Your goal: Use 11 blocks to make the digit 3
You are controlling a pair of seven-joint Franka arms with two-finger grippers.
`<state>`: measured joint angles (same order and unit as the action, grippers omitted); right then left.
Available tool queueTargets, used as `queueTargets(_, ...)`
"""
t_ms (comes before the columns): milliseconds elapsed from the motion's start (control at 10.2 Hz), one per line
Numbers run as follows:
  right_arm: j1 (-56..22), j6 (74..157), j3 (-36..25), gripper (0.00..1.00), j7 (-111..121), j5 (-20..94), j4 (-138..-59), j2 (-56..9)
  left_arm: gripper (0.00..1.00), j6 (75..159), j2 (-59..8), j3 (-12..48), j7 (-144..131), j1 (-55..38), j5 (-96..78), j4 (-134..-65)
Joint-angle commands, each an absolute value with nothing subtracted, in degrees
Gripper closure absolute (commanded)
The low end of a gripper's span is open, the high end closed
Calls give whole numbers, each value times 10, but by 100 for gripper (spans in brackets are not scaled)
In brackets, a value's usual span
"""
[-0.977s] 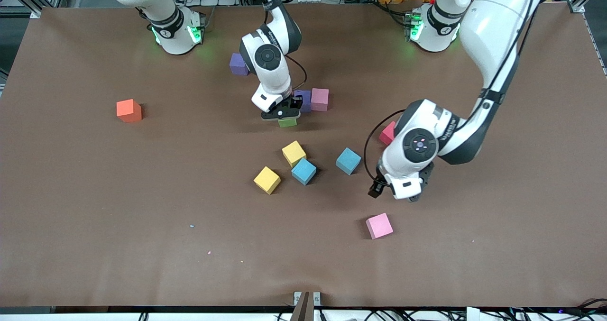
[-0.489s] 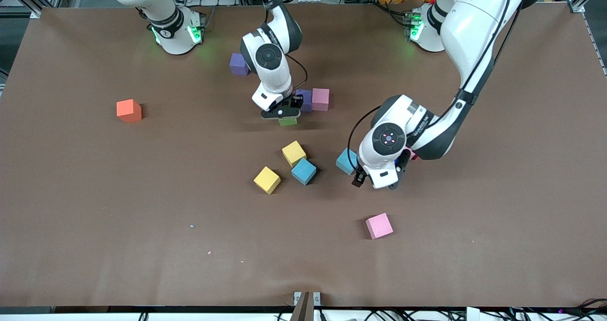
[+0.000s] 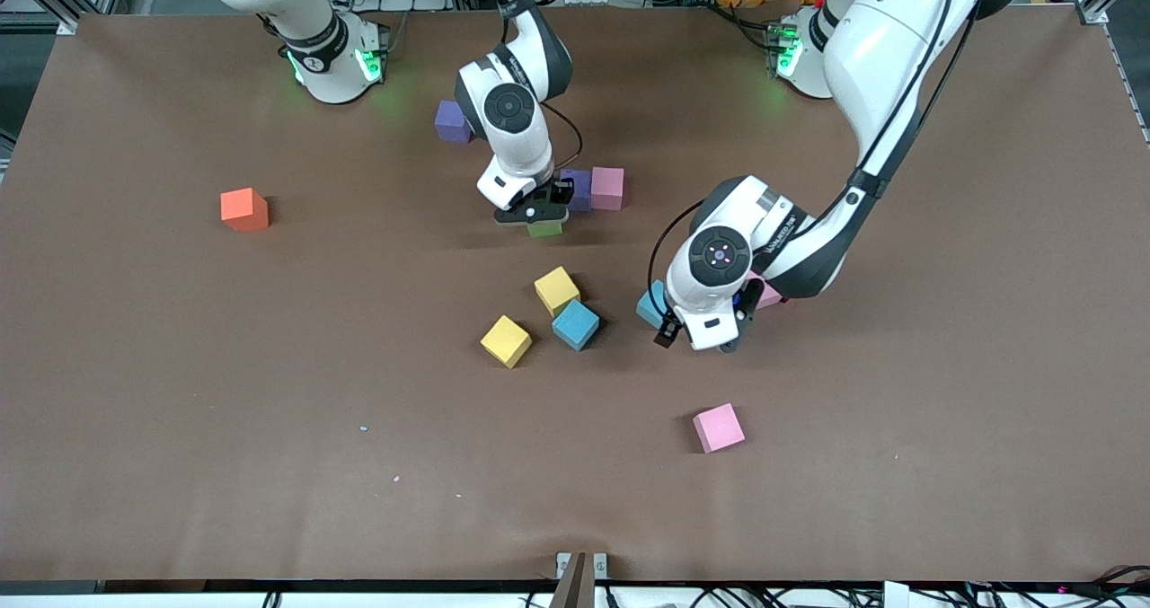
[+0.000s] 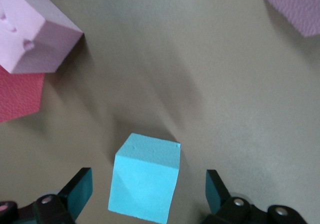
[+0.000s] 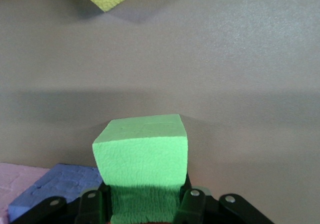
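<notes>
My right gripper (image 3: 535, 219) (image 5: 142, 199) is shut on the green block (image 3: 545, 229) (image 5: 142, 156), low beside a purple block (image 3: 576, 189) (image 5: 55, 186) that touches a pink block (image 3: 607, 188). My left gripper (image 3: 699, 339) (image 4: 147, 186) is open, its fingers on either side of a light blue block (image 3: 650, 306) (image 4: 146, 181) and apart from it. Another light blue block (image 3: 575, 324) and two yellow blocks (image 3: 557, 290) (image 3: 506, 340) lie mid-table. A pink block (image 4: 30, 34) and a red block (image 4: 17, 97) lie close together, mostly hidden under the left arm in the front view.
An orange block (image 3: 244, 209) sits alone toward the right arm's end. A second purple block (image 3: 452, 121) lies near the right arm's base. A lone pink block (image 3: 718, 427) lies nearer the front camera than the left gripper.
My left arm has swung toward the right arm's end and now hangs over the light blue block, covering the red block. The right arm has not moved.
</notes>
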<state>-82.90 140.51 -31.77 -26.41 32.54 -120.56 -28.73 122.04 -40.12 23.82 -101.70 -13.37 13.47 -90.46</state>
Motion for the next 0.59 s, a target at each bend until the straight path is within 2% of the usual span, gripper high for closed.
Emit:
queueTargets(0, -827, 1390, -318, 0, -269, 337, -1216, -284, 0, 1227, -395, 236, -1020, -135, 138, -904)
queueTargets(293, -827, 1384, -321, 0, -283, 337, -1209, -283, 0, 1221, -369, 236, -1018, -126, 138, -897)
queueTargets(489, -827, 1339, -331, 0, -282, 337, -1196, -279, 0, 1219, -346, 236, -1017, -110, 138, -896)
